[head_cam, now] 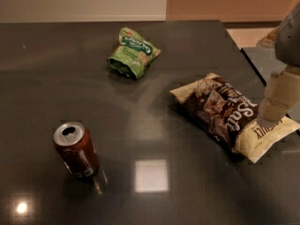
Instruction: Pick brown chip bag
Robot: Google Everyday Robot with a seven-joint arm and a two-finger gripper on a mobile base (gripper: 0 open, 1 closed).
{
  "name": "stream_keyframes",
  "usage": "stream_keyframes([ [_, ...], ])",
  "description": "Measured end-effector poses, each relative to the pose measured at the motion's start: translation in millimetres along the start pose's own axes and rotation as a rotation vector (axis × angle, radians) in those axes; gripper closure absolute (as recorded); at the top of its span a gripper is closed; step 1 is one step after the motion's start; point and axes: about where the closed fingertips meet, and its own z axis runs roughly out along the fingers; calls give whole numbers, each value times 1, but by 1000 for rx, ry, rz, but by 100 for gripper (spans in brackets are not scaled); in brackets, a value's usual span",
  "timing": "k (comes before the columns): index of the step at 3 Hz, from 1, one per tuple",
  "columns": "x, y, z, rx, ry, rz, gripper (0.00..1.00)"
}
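The brown chip bag (229,114) lies flat on the dark table (56,46) at the right, glossy brown with cream-yellow ends and white "Salt" lettering. My gripper (275,100) comes in from the upper right edge of the camera view. Its pale fingertip end hangs over the bag's right, cream end; I cannot tell how far above it, or whether it is touching.
A smaller green snack bag (132,52) lies at the back centre. A red soda can (77,150) stands upright at the front left. The table's right edge (243,50) runs diagonally close behind the brown bag, with floor beyond.
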Motion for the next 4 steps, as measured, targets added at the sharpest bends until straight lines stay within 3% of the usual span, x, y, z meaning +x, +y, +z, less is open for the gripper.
stream_keyframes([
  [2, -3, -6, 4, -14, 13, 36, 0],
  [4, 1, -31, 50, -1, 90, 214, 0],
])
